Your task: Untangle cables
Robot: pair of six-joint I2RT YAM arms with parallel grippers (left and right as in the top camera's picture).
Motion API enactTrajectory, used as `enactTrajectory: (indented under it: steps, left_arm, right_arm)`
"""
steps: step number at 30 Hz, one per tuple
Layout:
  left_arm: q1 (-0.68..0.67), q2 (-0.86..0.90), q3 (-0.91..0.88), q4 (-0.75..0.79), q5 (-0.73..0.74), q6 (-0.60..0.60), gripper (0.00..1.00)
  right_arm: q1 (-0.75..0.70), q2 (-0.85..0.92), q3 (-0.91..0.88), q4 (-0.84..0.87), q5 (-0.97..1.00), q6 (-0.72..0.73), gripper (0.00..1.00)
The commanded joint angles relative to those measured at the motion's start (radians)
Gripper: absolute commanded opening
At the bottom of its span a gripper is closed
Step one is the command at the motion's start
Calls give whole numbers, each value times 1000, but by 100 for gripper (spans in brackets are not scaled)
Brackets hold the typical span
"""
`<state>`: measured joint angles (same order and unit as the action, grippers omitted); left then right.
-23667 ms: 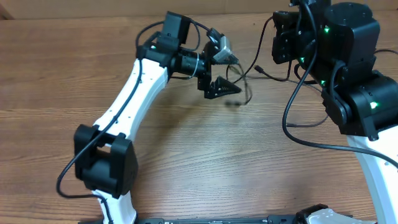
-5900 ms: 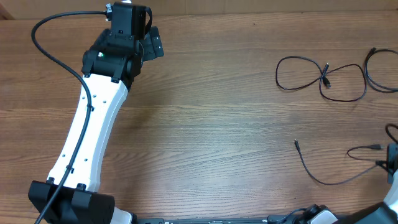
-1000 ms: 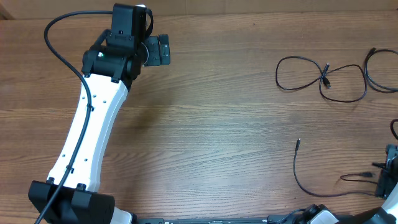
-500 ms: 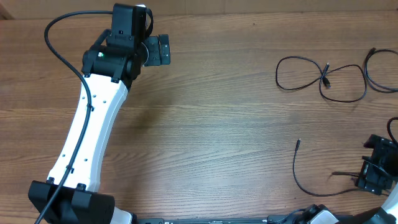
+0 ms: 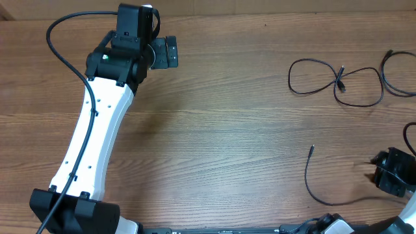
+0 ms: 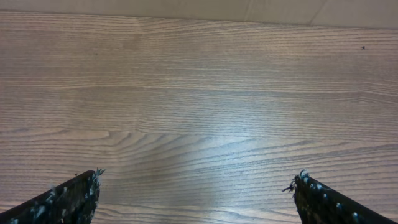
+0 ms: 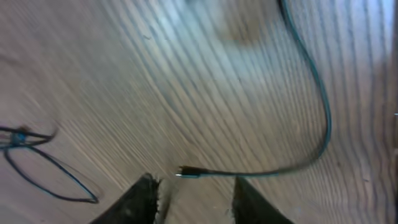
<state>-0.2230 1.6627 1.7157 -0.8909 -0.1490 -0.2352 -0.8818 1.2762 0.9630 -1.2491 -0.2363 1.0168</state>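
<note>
My left gripper (image 5: 170, 52) sits at the far left of the bench (image 5: 227, 130), well apart from every cable. In the left wrist view its fingers (image 6: 74, 196) are spread wide at the bottom corners, with only bare wood grain between them.

My right gripper (image 5: 383, 172) is low at the near right edge of the bench. The right wrist picture is blurred, but the two fingers (image 7: 144, 200) stand apart with a modest gap. The silver-tipped plug (image 7: 186, 173) of one thin black cable (image 7: 323, 124) lies just ahead of that gap. The fingers are not pinching it, though I cannot tell whether the tip touches either finger. From the plug the cable sweeps away in a long curve across the wood. From overhead, the same cable (image 5: 312, 188) lies on the bench left of the gripper, its free end (image 5: 312, 148) pointing toward the far side.

A second cable (image 5: 335, 81) lies in a loose double loop at the far right of the bench. A third cable (image 5: 396, 71) curves just beside it at the edge. Both are well apart from the right gripper.
</note>
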Motion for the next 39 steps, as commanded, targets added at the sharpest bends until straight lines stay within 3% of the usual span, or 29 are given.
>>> enactTrajectory:
  steps: [1, 2, 9, 18, 23, 29, 35, 39]
  left_arm:
    - [-6, -2, 15, 5, 12, 10, 100]
    - [-6, -2, 15, 5, 12, 10, 100]
    - [-6, -2, 15, 5, 12, 10, 100]
    - [-6, -2, 15, 5, 14, 10, 100]
    - [-6, -2, 15, 5, 73, 11, 100]
    - [-6, -2, 15, 5, 76, 11, 99]
    - [-6, -2, 15, 5, 86, 11, 100]
    - [-6, -2, 15, 2, 98, 11, 99]
  right_arm:
    - [3, -9, 20, 26, -12, -3, 92]
    - [3, -9, 20, 41, -12, -3, 100]
    - [3, -9, 20, 129, -37, -4, 100]
    - [3, -9, 20, 340, -310, -528, 100]
    - [3, -7, 19, 270, -61, -532, 100]
    - [4, -7, 18, 168, 15, -582, 100]
    - [4, -7, 10, 29, 177, -438, 100]
    - [5, -7, 10, -76, 182, -362, 100]
